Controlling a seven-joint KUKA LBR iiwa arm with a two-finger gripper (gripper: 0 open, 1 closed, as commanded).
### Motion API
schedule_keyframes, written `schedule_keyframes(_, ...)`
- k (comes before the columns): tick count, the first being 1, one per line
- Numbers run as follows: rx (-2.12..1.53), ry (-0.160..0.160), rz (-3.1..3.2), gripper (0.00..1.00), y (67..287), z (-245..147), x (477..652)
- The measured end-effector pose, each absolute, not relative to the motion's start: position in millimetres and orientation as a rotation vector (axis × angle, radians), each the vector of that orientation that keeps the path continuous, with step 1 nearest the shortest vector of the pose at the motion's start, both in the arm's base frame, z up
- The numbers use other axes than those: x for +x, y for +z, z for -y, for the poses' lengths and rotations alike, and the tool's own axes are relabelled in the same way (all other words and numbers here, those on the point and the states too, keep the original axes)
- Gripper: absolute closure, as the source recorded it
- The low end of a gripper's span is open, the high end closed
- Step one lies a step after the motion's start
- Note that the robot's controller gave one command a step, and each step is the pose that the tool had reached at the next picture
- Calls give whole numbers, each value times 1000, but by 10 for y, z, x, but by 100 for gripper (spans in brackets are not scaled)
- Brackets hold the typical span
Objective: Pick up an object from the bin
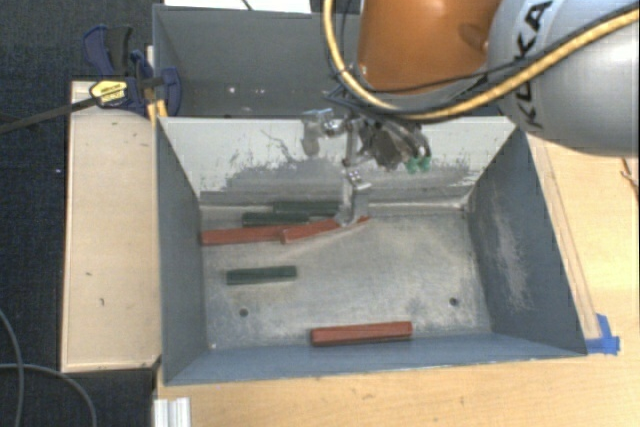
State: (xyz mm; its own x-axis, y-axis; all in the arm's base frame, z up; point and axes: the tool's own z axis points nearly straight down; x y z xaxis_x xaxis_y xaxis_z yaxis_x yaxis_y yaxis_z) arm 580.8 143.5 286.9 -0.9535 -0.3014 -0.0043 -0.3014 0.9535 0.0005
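Red bar (pixel 312 231), tip behind jaws

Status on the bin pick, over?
Gripper low at back of the bin, at right end of a short red-brown bar. Bar flat on the floor, not yet lifted. Long red-brown bar and dark green bar crowd beside it.

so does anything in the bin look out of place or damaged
Nothing looks spilled or broken. The bin's back wall is scuffed pale, and at its foot, by the gripper, one red bar lies slightly askew against the other bars bunched there.
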Motion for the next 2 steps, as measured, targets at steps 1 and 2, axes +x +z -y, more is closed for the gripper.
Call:
schedule_keyframes(1,-380,1,-3125,0,1547,-1628,5528)
schedule_keyframes(2,-232,1,-3137,0,665,-1741,5519)
